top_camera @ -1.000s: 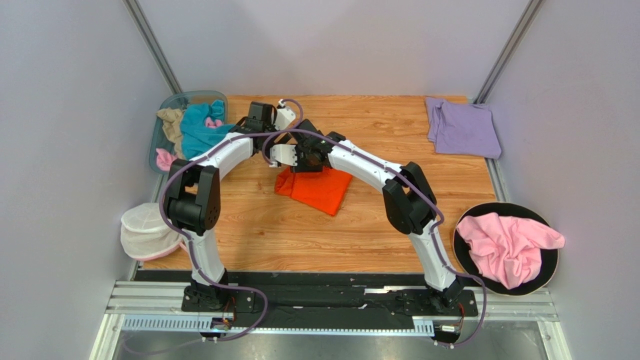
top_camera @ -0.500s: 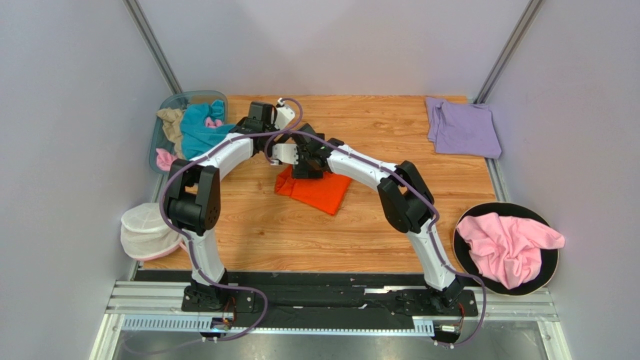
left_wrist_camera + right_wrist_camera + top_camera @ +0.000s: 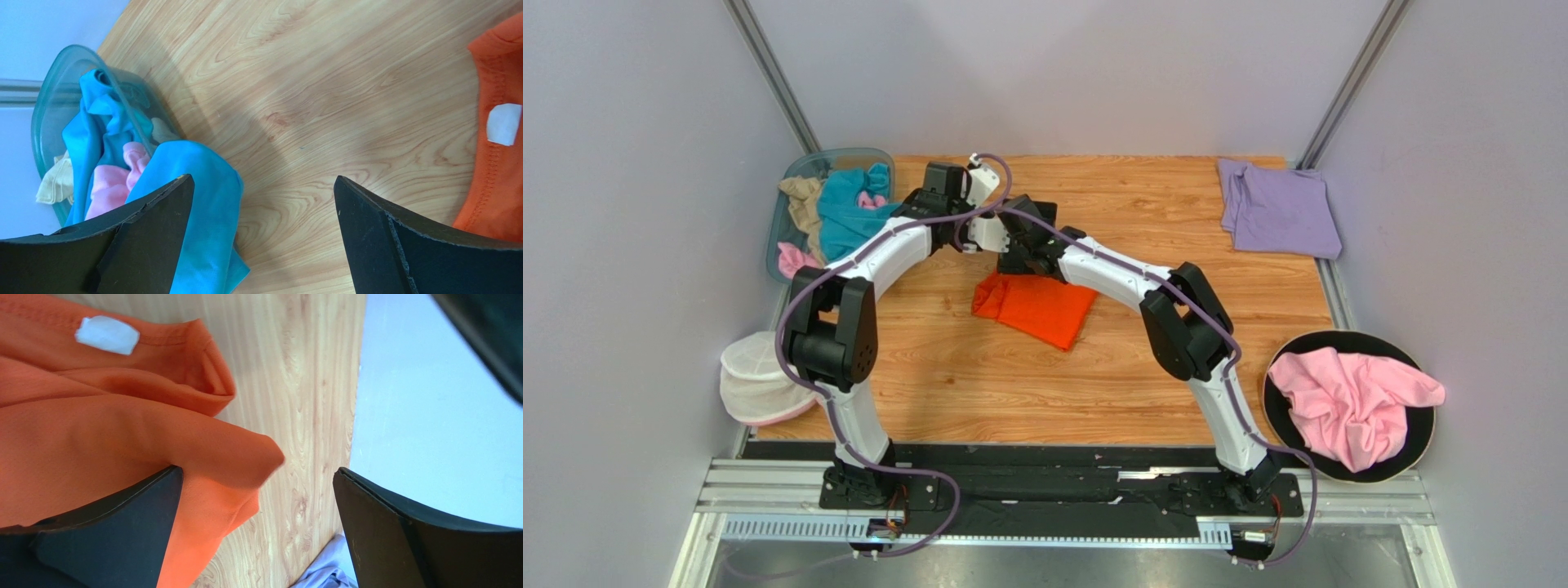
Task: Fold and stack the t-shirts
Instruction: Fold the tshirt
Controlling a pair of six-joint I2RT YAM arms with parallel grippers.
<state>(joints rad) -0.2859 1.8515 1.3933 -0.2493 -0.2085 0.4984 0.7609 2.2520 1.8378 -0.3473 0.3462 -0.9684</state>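
A folded bright orange t-shirt (image 3: 1036,309) lies on the wooden table left of centre. My right gripper (image 3: 1017,260) hovers over its back edge, open; in the right wrist view (image 3: 258,478) the orange cloth (image 3: 92,429) lies loose under the left finger, not pinched. My left gripper (image 3: 987,208) stands just behind it, also open (image 3: 264,190) over bare wood, between a teal t-shirt (image 3: 202,202) and the orange collar (image 3: 497,171). A folded lavender t-shirt (image 3: 1277,208) rests at the back right. A crumpled pink t-shirt (image 3: 1351,404) sits at the right.
A clear bin (image 3: 783,202) at the back left holds teal, tan and pink cloth, the teal spilling over its rim. A white mesh pouch (image 3: 762,374) lies off the table's left edge. The pink shirt rests on a black round plate (image 3: 1418,447). Walls close in on three sides.
My right gripper has opened and let go of the orange shirt. It has drawn back a little toward the far side of the table.
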